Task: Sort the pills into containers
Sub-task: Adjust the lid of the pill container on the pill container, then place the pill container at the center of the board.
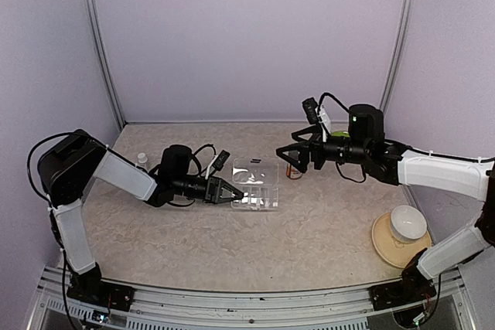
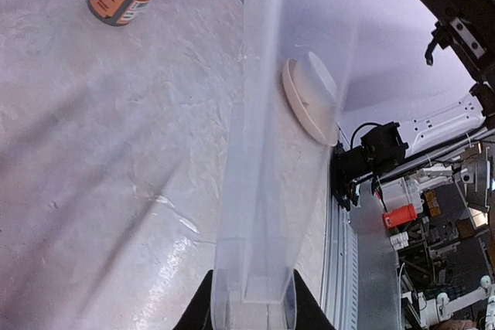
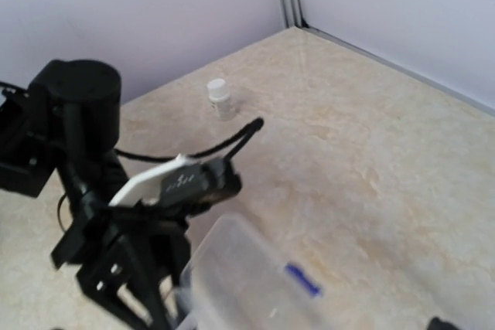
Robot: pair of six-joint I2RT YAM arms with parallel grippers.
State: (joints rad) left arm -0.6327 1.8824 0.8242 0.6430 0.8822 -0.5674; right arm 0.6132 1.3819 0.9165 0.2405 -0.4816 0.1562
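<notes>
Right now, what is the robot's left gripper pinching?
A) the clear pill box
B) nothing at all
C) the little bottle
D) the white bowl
A: the left gripper is closed on one end of the clear pill box, while the white bowl and the little bottle sit well away from it.

You have a white bowl (image 1: pixel 407 223) sitting on a tan plate (image 1: pixel 380 240) at the near right, and a small white-capped bottle (image 1: pixel 142 159) standing far left on the beige table (image 1: pixel 325 222).
</notes>
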